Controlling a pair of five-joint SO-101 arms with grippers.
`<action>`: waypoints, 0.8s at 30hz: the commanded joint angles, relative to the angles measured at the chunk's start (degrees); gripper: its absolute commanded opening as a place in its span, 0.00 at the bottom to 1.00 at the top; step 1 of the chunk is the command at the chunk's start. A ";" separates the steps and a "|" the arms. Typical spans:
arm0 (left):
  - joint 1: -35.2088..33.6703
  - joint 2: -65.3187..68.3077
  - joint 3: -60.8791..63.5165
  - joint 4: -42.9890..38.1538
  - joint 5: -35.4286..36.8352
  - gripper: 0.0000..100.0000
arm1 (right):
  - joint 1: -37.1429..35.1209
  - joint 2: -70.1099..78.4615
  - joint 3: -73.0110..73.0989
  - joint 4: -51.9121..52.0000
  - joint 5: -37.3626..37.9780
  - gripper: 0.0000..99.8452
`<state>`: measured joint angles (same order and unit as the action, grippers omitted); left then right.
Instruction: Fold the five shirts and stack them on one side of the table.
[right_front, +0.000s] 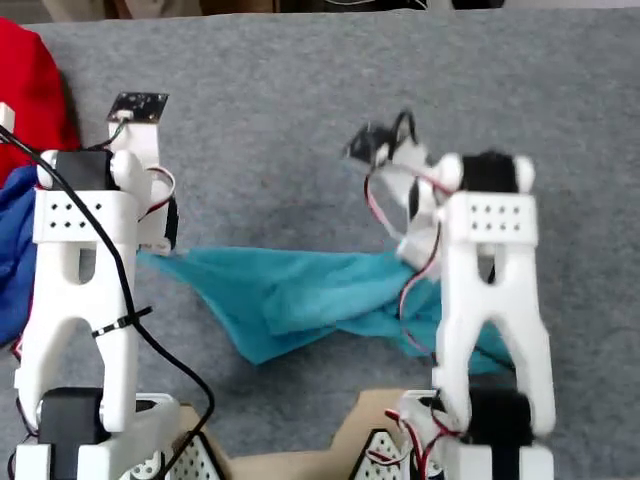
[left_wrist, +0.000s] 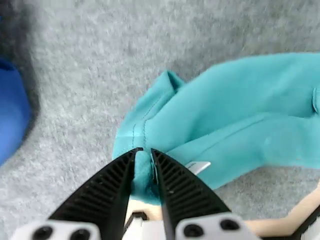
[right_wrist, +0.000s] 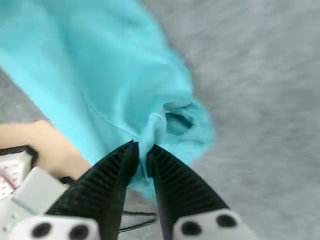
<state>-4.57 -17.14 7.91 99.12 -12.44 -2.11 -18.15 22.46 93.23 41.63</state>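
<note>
A teal shirt (right_front: 300, 290) hangs stretched between the two arms above the grey table (right_front: 280, 120). My left gripper (left_wrist: 144, 151) is shut on one bunched corner of the teal shirt (left_wrist: 235, 110), at the cloth's left end in the high view. My right gripper (right_wrist: 142, 147) is shut on a pinched fold of the teal shirt (right_wrist: 90, 65) at its right end. A red shirt (right_front: 30, 90) and a blue shirt (right_front: 15, 240) lie piled at the table's left edge; the blue shirt (left_wrist: 10, 115) also shows beside the left gripper.
The left arm (right_front: 85, 260) and the right arm (right_front: 485, 290) stand at the near edge, with cables looping over them. A tan board (right_front: 350, 430) lies between their bases. Grey table surface stretches behind the shirt.
</note>
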 joint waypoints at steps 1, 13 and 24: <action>0.70 -1.54 2.37 0.44 0.18 0.02 | -0.48 -5.49 12.88 -3.78 0.53 0.01; 0.44 -1.63 11.52 0.79 0.35 0.02 | -0.48 -15.43 27.38 -4.48 3.52 0.01; 0.26 -2.15 18.46 0.79 0.44 0.02 | 0.13 -27.03 23.34 -4.31 4.13 0.17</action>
<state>-4.57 -17.14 25.76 99.21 -12.44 -2.11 -41.27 50.59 89.19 45.05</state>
